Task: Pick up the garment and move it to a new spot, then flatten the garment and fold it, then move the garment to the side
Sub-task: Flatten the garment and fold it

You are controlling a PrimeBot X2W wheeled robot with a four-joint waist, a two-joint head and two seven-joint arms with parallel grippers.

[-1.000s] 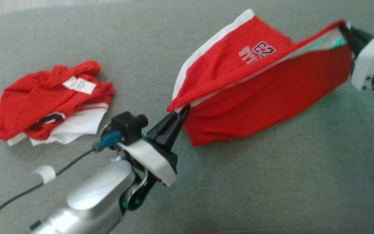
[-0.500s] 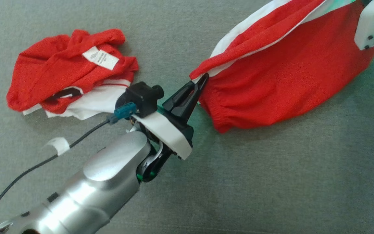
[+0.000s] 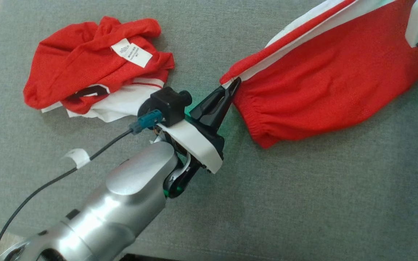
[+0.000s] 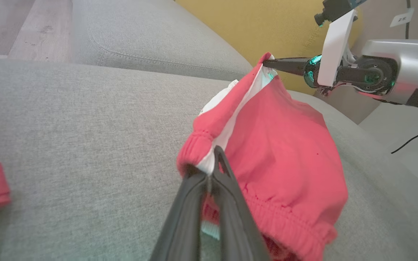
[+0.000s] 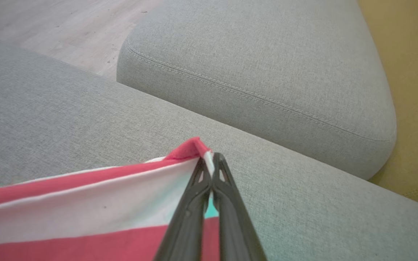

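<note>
Matt mesh garment (image 3: 325,72), coarse-woven cushion (image 3: 303,199)

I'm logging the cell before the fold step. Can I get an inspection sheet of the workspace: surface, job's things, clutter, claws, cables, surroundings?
Surface: grey fabric cushion, coarse-woven.
Job's things: red garment with white trim, lifted and stretched between both claws, its middle sagging towards the cushion.
Clutter: second red and white garment, crumpled on the cushion with its label up.
Claws: left claw shut on one corner of the red garment; right claw shut on the opposite corner.
Cables: black cable with a white tape tag along the left arm; black cables beyond the right arm.
Surroundings: second grey cushion, wooden floor, yellow surface.
</note>
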